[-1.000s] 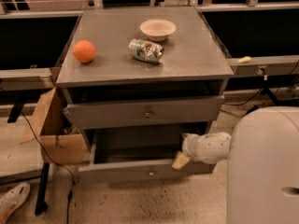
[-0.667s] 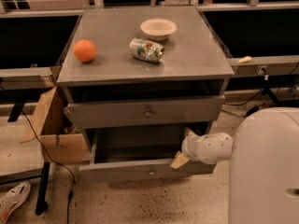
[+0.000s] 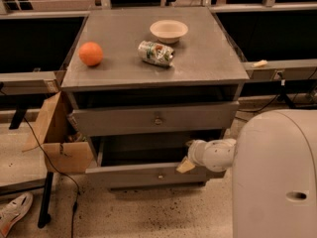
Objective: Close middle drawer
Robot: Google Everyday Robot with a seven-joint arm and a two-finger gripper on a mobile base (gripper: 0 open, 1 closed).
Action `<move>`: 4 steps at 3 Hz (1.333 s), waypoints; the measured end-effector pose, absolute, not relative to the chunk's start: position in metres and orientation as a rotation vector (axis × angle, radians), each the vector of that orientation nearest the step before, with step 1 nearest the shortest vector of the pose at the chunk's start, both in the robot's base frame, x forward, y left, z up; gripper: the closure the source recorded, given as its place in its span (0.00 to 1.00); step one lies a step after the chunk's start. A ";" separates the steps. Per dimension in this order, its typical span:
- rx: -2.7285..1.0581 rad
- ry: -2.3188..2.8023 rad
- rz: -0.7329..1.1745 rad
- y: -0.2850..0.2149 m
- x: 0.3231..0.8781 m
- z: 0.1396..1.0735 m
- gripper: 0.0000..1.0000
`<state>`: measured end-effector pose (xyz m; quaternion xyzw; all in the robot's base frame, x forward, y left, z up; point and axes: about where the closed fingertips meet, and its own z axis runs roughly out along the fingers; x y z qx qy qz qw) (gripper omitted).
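1. Progress is judged to be partial: the middle drawer [image 3: 129, 176] is seen pulled well out from the cabinet [image 3: 208, 58], its dark inside open to view, so the closing is not yet done.
2. The gripper [image 3: 186, 164] is held low at the right of the cabinet, against the upper edge of the middle drawer's front, right of its small knob [image 3: 160, 175]. The gripper is half open; whether it is closing cannot be told.
3. What is left is taken to be most of the inward push, until the front lies flush with the cabinet.
4. The top drawer [image 3: 124, 120] is also seen standing slightly proud of the cabinet; no lower drawer can be made out.
5. Compared with a second ago, the middle drawer's front and the gripper are both found a little farther in toward the cabinet, so a small part of the travel appears to have been covered.
6. The orange [image 3: 90, 53], the can [image 3: 155, 52] and the bowl [image 3: 169, 30] on the cabinet are found unmoved.
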<state>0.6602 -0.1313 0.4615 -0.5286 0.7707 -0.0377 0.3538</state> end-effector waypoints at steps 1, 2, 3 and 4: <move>-1.367 1.993 -0.098 -0.132 0.657 0.461 0.72; -1.372 1.991 -0.101 -0.131 0.657 0.459 0.94; -1.384 1.990 -0.105 -0.129 0.658 0.455 0.83; -1.402 1.987 -0.106 -0.123 0.659 0.451 0.60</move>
